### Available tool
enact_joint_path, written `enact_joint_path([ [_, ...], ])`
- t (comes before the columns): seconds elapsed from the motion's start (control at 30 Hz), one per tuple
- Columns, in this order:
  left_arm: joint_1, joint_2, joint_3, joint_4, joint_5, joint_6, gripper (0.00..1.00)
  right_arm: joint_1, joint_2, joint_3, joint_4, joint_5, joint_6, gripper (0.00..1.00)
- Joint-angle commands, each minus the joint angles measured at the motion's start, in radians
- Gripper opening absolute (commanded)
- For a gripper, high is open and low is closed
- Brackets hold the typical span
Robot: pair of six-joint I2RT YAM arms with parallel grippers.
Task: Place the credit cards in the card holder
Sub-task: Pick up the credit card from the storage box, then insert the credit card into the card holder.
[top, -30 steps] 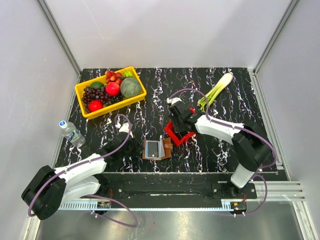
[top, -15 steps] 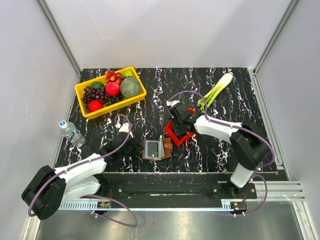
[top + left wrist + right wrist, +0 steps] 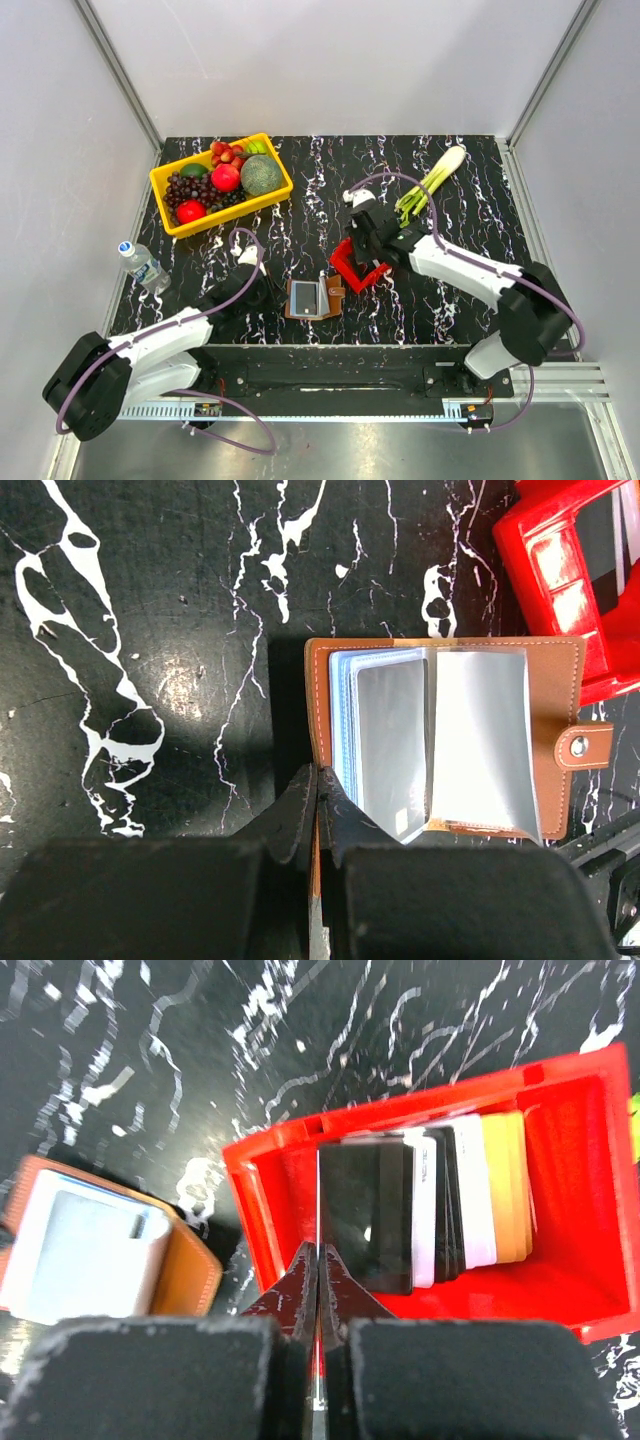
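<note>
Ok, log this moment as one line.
left fingers: shut on card holder | right fingers: shut on black card in red bin | card holder: open

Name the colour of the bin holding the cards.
The bin is bright red, clearest in the right wrist view.

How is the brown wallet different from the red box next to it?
The wallet is brown leather, lying flat and open, its clear sleeves looking empty; the red box is hard plastic with raised walls, holding a row of cards. The left claw pinches the wallet's edge; the right claw grips a black card in the box. Both sit on the dark table.
</note>
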Motion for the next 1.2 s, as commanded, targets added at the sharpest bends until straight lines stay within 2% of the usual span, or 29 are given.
enact_joint_path([
  [0.0, 0.004, -0.032, 0.018, 0.066, 0.042, 0.015, 0.00, 0.002, -0.093, 0.066, 0.001, 0.004, 0.022, 0.00],
  [0.17, 0.005, -0.056, 0.012, 0.086, 0.095, 0.004, 0.00, 0.012, -0.114, 0.045, 0.056, -0.169, 0.187, 0.00],
  [0.27, 0.005, -0.075, 0.004, 0.097, 0.112, -0.014, 0.00, 0.054, -0.098, 0.013, 0.132, -0.169, 0.333, 0.00],
  [0.37, 0.004, -0.113, 0.001, 0.102, 0.131, -0.031, 0.00, 0.114, -0.064, -0.004, 0.166, -0.103, 0.468, 0.00],
  [0.53, 0.004, -0.150, 0.018, 0.036, 0.115, -0.031, 0.00, 0.232, 0.002, 0.008, 0.203, 0.010, 0.603, 0.00],
  [0.73, 0.004, -0.188, -0.011, 0.022, 0.103, -0.051, 0.00, 0.351, 0.041, 0.016, 0.223, 0.193, 0.661, 0.00],
  [1.17, 0.004, -0.210, -0.023, 0.020, 0.108, -0.055, 0.00, 0.408, 0.094, 0.030, 0.191, 0.331, 0.694, 0.00],
])
